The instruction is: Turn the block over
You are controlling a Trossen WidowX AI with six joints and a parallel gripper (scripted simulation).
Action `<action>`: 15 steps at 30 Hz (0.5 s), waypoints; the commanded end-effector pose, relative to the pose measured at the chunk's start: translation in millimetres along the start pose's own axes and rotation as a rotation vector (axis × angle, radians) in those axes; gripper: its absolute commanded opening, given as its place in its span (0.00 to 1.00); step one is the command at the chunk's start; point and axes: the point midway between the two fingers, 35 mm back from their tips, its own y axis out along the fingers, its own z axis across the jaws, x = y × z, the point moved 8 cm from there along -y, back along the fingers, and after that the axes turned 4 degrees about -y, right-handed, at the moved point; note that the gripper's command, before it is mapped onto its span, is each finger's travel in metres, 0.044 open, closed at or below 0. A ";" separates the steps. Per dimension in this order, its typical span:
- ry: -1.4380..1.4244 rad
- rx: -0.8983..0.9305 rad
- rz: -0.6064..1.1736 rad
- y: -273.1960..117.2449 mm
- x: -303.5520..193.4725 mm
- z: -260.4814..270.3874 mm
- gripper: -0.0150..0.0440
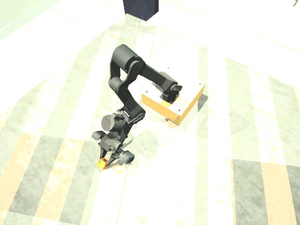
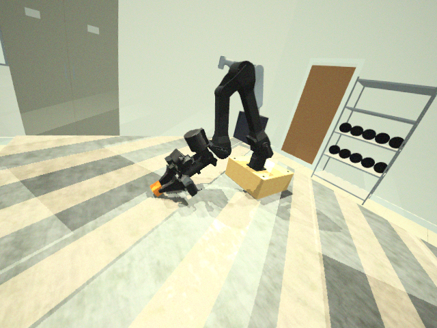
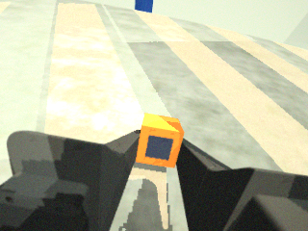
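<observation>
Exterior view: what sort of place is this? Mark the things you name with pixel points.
Possibly a home gym or workout room: a metal rack (image 2: 390, 118) holds two rows of round black weights (image 2: 369, 134), with a tall two-door cabinet (image 2: 67, 46) opposite.

Seen from above, the arm (image 1: 131, 102) (image 2: 221, 113) stands on the base box (image 1: 157, 106) (image 2: 243, 178). The block (image 1: 101, 164) (image 2: 155, 188) (image 3: 160, 144) lies between the fingers of the gripper (image 1: 104, 161) (image 2: 159, 188) (image 3: 158, 138), toward the box's eight o'clock. In the exterior view, the shelf rack (image 2: 395, 85) stands at the box's two o'clock.
</observation>
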 end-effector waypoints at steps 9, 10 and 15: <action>0.005 0.001 -0.065 -6.2 -5.7 1.5 0.25; 0.005 0.001 -0.065 -6.2 -5.7 1.5 0.25; 0.005 0.001 -0.065 -6.2 -5.7 1.5 0.25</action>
